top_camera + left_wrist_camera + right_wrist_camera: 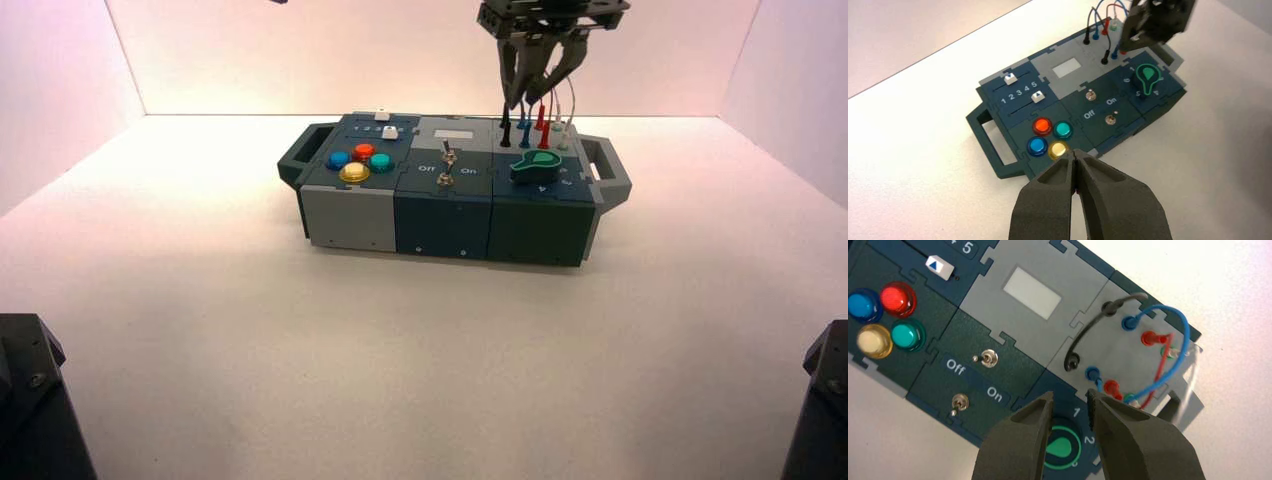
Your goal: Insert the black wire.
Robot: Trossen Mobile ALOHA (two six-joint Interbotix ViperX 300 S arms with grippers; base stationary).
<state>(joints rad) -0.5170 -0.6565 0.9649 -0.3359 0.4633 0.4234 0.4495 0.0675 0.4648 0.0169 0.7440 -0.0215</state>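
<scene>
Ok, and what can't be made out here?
- High view: the left gripper is out of frame.
- Left wrist view: the right gripper hides part of the wires.
- Right wrist view: gripper fingers cover part of the dial numbers; the far handle is partly hidden.

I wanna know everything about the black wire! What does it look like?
The black wire is a thin, dark grey, bendy cord that looks like rubber or plastic, with a slim black plug at each end. Both plugs stand in holes in the light grey panel at the box's back right, one near the back edge and one nearer the green knob. Between them the cord loops up above the panel. The blue-plugged wire is beside it. The open right gripper isn't holding it.
</scene>
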